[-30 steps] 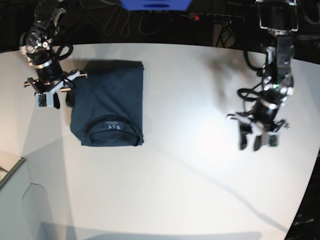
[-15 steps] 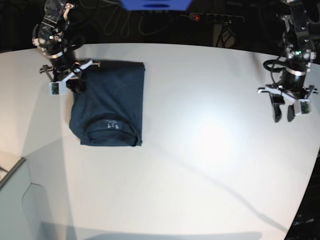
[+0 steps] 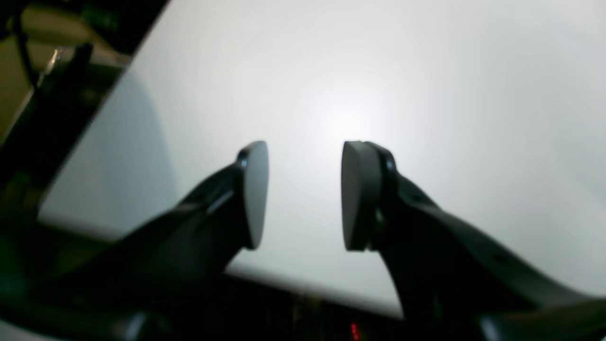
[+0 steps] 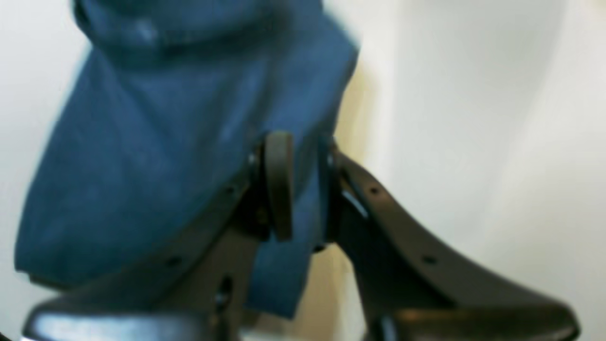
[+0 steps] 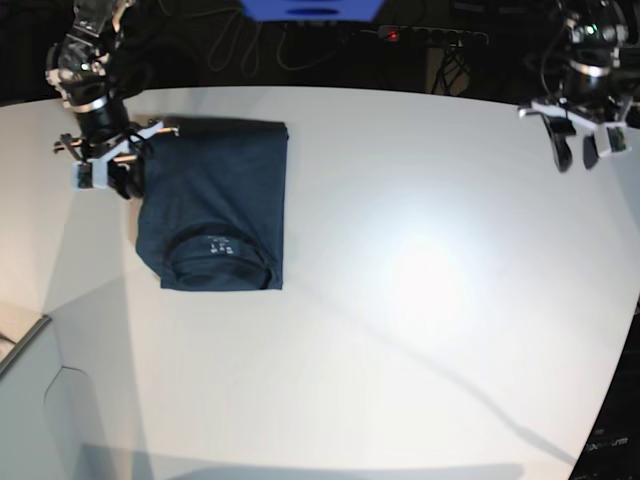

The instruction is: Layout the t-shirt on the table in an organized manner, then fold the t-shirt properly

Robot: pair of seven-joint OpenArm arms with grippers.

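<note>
The dark navy t-shirt [image 5: 215, 190] lies folded into a rectangle on the left part of the white table [image 5: 420, 280], its collar with the white label [image 5: 220, 250] facing the front. My right gripper [image 5: 122, 183] is at the shirt's upper left edge. In the right wrist view its pads stand close together above the edge of the blue t-shirt [image 4: 165, 142], with nothing between them. My left gripper [image 5: 577, 158] hangs open at the far right back edge. Nothing lies between the pads of the left gripper [image 3: 303, 194] above the table [image 3: 378, 71].
A blue object [image 5: 310, 8] and a power strip with a red light [image 5: 430, 36] sit behind the table's dark back edge. A pale grey surface [image 5: 30, 400] adjoins the front left corner.
My right gripper's jaws have narrowed above the shirt's left edge, holding nothing. My left arm has swung from mid-right of the table up to the back right edge.
</note>
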